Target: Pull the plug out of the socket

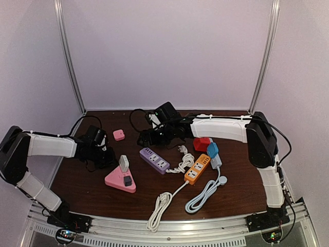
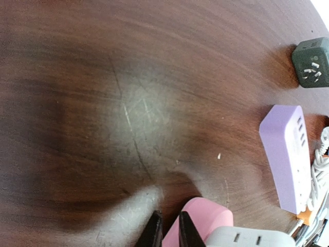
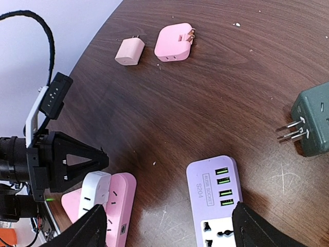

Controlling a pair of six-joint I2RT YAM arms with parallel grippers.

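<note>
Pink socket (image 1: 114, 180): set toward the near-left corner of the surface; a white plug (image 1: 123, 163) is seated upright in it.
Left gripper (image 2: 170, 216): narrowed almost shut at the socket's rim, judged to be placed there to brace the base; a pinch cannot be confirmed.
Right gripper (image 3: 169, 206): spread wide, nothing held, hung between socket and purple strip (image 3: 213, 188); judged readied for the plug.
Far-left side: pink adapters (image 3: 175, 43) are seen lying apart, not involved.

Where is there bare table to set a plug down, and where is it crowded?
Bare wood: the near right corner of the table, right of the pale cable; also between the small pink adapter, pink socket and purple strip. Crowded: centre-right, around the orange strip and coiled cords.
</note>
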